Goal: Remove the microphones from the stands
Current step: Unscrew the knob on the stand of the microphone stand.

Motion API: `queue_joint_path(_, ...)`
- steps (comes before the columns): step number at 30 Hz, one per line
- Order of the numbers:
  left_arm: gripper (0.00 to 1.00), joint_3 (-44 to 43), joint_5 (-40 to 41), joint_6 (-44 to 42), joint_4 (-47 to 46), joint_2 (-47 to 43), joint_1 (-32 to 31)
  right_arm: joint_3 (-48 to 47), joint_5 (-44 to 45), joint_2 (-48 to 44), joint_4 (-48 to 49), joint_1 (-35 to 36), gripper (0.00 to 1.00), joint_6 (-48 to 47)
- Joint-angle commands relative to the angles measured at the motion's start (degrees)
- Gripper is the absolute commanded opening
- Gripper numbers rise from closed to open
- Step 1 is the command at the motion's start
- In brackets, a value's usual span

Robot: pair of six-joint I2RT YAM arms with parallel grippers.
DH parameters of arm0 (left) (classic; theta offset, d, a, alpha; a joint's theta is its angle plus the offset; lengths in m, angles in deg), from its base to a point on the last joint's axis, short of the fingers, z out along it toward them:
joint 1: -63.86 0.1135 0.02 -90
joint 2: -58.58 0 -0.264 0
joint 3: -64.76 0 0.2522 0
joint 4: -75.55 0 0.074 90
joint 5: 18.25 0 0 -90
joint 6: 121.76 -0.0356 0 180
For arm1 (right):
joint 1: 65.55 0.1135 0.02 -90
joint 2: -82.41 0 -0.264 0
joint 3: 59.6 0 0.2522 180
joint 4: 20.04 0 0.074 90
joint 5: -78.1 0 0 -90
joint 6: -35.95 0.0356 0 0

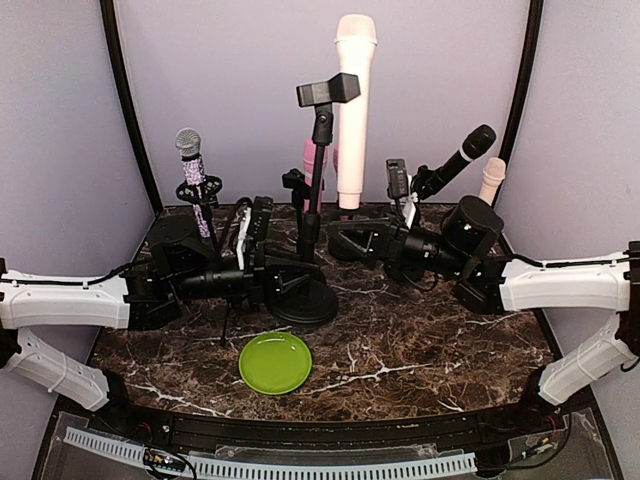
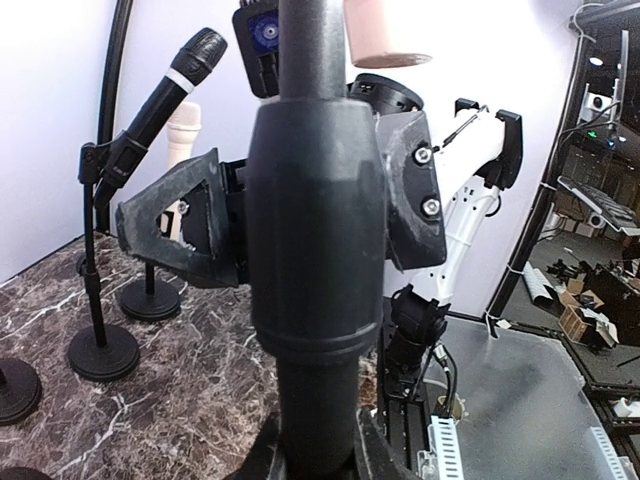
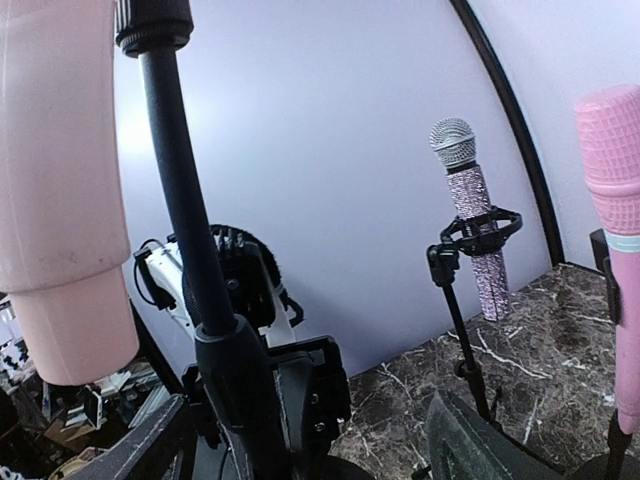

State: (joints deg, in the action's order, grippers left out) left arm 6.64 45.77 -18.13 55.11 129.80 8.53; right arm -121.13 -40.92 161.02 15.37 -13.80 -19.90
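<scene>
The black stand (image 1: 318,170) rises from its round base (image 1: 300,300) in the middle of the table, and the clip (image 1: 327,92) on top holds a big pale pink microphone. My left gripper (image 1: 300,272) is shut on the thick lower pole (image 2: 318,250), which fills the left wrist view. My right gripper (image 1: 335,242) is open. Its fingers (image 3: 480,440) stand wide on either side of the pole (image 3: 235,390) without touching it. The big pale pink microphone (image 1: 354,110) stands upright just behind the stand, its lower end (image 3: 70,320) hanging free above my right gripper.
A green plate (image 1: 275,362) lies near the front. A glitter microphone (image 1: 192,165) is on a stand at the back left. A pink one (image 1: 312,160) is behind the centre, and a black one (image 1: 460,158) and a beige one (image 1: 492,178) are at the back right.
</scene>
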Motion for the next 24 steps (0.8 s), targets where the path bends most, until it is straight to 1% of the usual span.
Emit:
queue_joint_path(1, 0.0, 3.11, 6.06, -0.83, -9.26, -2.63, 0.22, 1.89, 11.02, -1.69, -0.21, 3.05, 0.82, -2.18)
queue_joint_path(4, 0.0, 4.82, 9.82, -1.14, -9.56, -3.16, 0.2, 2.72, 19.44, -1.8, 0.15, 6.14, 0.82, -3.31)
queue_joint_path(7, 0.0, 6.42, 12.85, -1.62, -9.24, -4.14, 0.22, 2.88, 25.0, -1.23, 0.68, 9.58, 0.82, -5.25)
queue_joint_path(10, 0.0, 6.8, 13.43, -2.21, -8.78, -4.68, 0.22, 2.3, 29.66, -0.24, 0.79, 12.03, 0.81, -6.5)
queue_joint_path(13, 0.0, 6.95, 13.58, -2.29, -8.54, -5.04, 0.22, 1.47, 34.15, 1.04, -0.04, 12.59, 0.79, -5.2)
queue_joint_path(16, 0.0, 7.05, 13.5, -2.22, -8.21, -5.39, 0.22, 0.27, 35.49, 2.31, -1.16, 12.59, 0.74, -4.37)
queue_joint_path(19, 0.0, 7.17, 13.24, -2.14, -8.17, -5.47, 0.22, -0.65, 34.66, 3.8, -0.65, 12.83, 0.68, -4.2)
queue_joint_path(22, 0.0, 7.02, 12.93, -2.01, -7.81, -5.4, 0.16, -1.91, 33.13, 4.79, -0.45, 13.23, 0.59, -5.27)
queue_joint_path(24, 0.0, 6.96, 12.71, -2.02, -7.67, -5.33, 0.17, -2.59, 32.62, 5.13, -0.56, 13.58, 0.56, -6.64)
